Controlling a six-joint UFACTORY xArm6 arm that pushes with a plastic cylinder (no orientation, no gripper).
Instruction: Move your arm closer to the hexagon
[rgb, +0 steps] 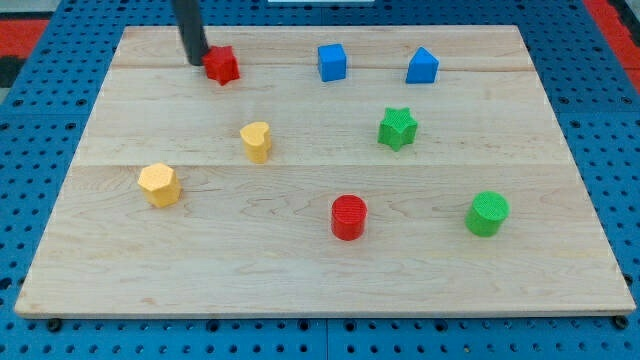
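Observation:
The yellow hexagon block (159, 184) sits at the view's left, about mid-height on the wooden board (320, 270). My tip (198, 61) is near the view's top left, touching or just beside the left side of the red star block (222, 65). The hexagon lies well below my tip and a little to its left. The rod rises out of the view's top edge.
A yellow heart block (256, 141) lies right of the hexagon. A blue cube (332, 62) and a blue triangle block (422, 66) sit at the top. A green star (397, 128), a red cylinder (349, 217) and a green cylinder (487, 213) lie to the right.

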